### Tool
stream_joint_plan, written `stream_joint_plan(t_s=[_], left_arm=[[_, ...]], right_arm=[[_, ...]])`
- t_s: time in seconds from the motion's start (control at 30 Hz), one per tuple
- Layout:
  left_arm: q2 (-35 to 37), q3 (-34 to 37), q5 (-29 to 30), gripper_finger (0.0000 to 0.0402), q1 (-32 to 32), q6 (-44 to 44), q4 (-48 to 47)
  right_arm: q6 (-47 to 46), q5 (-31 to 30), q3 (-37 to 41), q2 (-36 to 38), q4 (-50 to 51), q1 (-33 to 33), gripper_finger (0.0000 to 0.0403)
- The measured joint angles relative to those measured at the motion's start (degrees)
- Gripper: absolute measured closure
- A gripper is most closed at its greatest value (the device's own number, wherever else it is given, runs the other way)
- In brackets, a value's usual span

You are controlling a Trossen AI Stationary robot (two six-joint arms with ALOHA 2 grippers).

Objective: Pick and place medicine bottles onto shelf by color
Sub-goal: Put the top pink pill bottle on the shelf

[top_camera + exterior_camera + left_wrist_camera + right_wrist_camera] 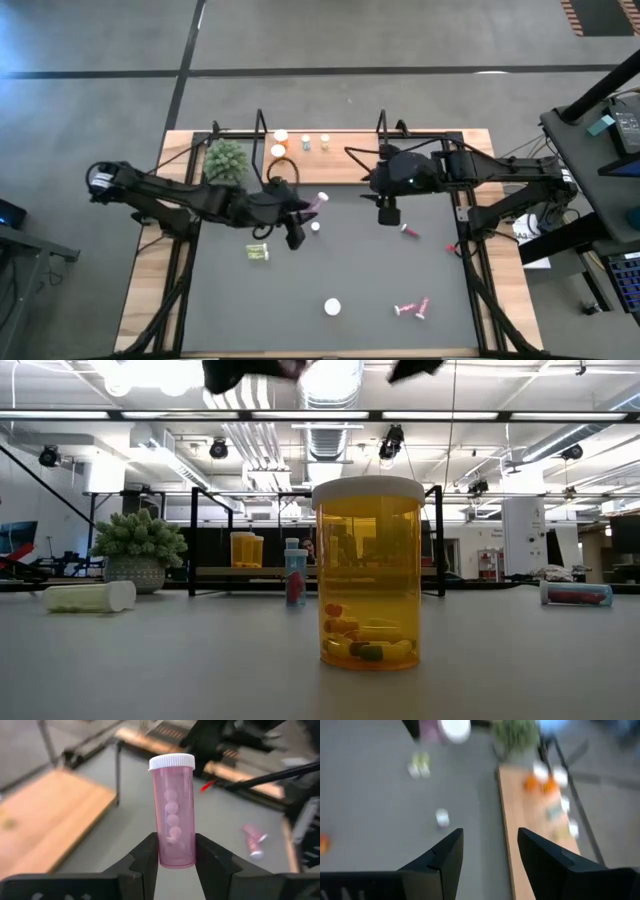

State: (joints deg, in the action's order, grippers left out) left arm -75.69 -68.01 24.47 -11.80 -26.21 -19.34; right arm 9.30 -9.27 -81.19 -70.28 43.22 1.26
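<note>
High view, left gripper (305, 207): raised over the mat's upper middle, just below the shelf (420, 170), closed on a pink bottle (316, 204).
High view, pink bottle: long axis slanted, white cap toward about 1 o'clock, base between the fingers.
High view, right gripper (388, 215): hangs over the mat at about 3 o'clock from the left one, fingers pointing to 9 o'clock, holding nothing.
High view, shelf: light board along the far edge of the mat, with bottles standing near its left half and the green plant ball (226, 160) at its left end.
High view, loose bottles: two yellow-green bottles (258, 252) lying at 7 o'clock from the left gripper; a white-capped one (332, 307) upright near the front; two pink bottles (411, 308) lying at 5 o'clock; one more small pink bottle (408, 231) lying beside the right gripper.
Low view, orange bottle (369, 573): upright in the middle foreground, cap up, pills in its base.
Low view, whitish bottle (89, 596): lying flat, long axis 9 to 3 o'clock.
Left wrist view, pink bottle: gripped at its lower end, cap pointing away from the fingers (145, 857), round pills stacked inside.
Right wrist view, right gripper: jaws apart, gap empty, the shelf's edge beyond them.
</note>
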Motion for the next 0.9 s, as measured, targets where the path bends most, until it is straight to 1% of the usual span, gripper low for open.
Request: stream_joint_plan(t_s=[0.1, 0.17, 0.3, 0.4, 0.57, 0.77, 0.9], left_arm=[[1.06, -0.43, -0.65, 0.0302, -0.21, 4.48, 2.99], [1.74, -0.56, -1.00, 0.0302, -0.31, 6.85, 2.98], [2.39, -0.52, -1.21, 0.0302, -0.30, 10.35, 4.16], [2.44, -0.50, -1.35, 0.0302, -0.28, 12.93, 5.34], [2.46, -0.47, -1.51, 0.0302, -0.28, 16.46, 5.86], [2.48, -0.13, -1.56, 0.0302, -0.28, 16.65, 5.69], [2.51, -0.08, -3.24, 0.0302, -0.26, 16.63, 4.49]], right_arm=[[2.93, 3.26, 0.00, 0.00, -7.26, 0.00, 0.0225], [4.17, 4.96, 0.00, 0.00, -11.24, 0.00, 0.0225], [3.25, 5.35, -0.23, -0.24, -16.05, 0.00, 0.0225], [2.76, 5.72, -1.29, -1.44, -16.12, -0.01, 0.0225], [-0.73, 11.66, -4.59, -6.01, -16.97, 0.00, 0.0225], [-1.31, 12.49, -12.50, -12.49, -11.89, 0.00, 0.0225], [-1.45, 13.32, -18.87, -16.63, -7.04, 0.02, 0.0225]])
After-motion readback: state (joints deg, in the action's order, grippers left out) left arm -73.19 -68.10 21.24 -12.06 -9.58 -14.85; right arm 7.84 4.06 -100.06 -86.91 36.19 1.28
